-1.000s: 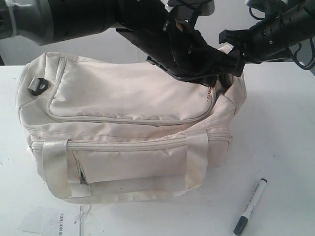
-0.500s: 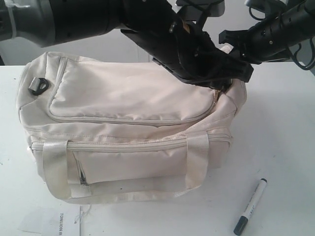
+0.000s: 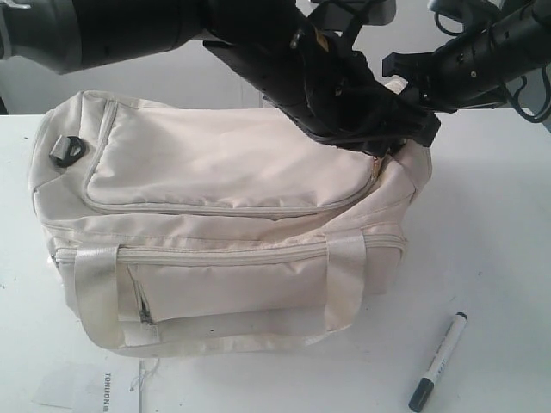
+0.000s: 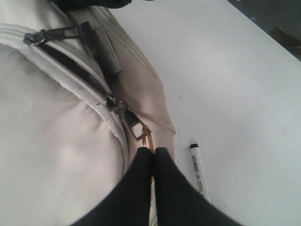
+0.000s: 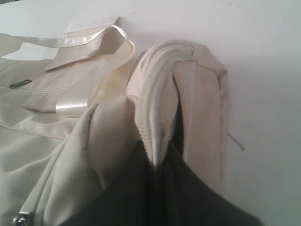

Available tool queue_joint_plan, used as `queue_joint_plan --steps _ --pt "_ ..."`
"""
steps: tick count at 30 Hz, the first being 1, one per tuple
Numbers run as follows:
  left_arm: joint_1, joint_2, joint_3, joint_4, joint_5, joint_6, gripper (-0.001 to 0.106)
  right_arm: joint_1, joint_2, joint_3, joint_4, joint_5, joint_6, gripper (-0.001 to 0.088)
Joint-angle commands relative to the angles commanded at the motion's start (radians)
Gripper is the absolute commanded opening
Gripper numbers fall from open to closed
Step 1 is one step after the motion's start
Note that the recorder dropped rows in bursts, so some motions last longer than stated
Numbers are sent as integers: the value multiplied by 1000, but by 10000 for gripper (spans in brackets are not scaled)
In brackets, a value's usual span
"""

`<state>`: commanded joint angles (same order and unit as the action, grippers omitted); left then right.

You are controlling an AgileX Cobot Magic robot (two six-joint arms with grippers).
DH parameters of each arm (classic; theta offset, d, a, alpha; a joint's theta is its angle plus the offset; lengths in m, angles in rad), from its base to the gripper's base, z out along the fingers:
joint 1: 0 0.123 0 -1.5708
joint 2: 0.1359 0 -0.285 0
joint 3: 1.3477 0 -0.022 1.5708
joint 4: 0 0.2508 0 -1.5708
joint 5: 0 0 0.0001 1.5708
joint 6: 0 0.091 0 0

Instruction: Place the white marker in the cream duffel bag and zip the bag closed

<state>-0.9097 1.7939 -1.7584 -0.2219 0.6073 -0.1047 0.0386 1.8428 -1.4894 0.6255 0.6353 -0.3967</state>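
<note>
The cream duffel bag (image 3: 224,198) lies on the white table with its front pocket facing the camera. My left gripper (image 3: 380,148) reaches across to the bag's right end. It is shut on the brass zipper pull (image 4: 146,136) of the top zipper. A short dark gap shows in the zipper (image 4: 70,63) between two sliders. My right gripper (image 5: 160,157) is shut on the zipper-edged fabric at that same end, and it holds this fabric up (image 3: 398,84). The white marker (image 3: 437,361) lies on the table in front of the bag's right corner, untouched and apart from both grippers; it also appears as the marker (image 4: 200,170) beside the bag.
A black strap ring (image 3: 67,151) sits at the bag's left end. One shiny handle hangs over the front. A printed paper label (image 3: 108,391) lies at the table's front edge. Bare table (image 3: 491,241) lies right of the bag.
My left gripper has shifted slightly to the right along the bag's end with the zipper pull in it. The right gripper, the bag and the marker have stayed put.
</note>
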Motion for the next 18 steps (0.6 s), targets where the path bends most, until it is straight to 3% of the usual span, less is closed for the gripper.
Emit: queue_joint_plan --steps 18 --pt "0 -2 0 -4 78 18 0 0 0 0 0 0 0 0"
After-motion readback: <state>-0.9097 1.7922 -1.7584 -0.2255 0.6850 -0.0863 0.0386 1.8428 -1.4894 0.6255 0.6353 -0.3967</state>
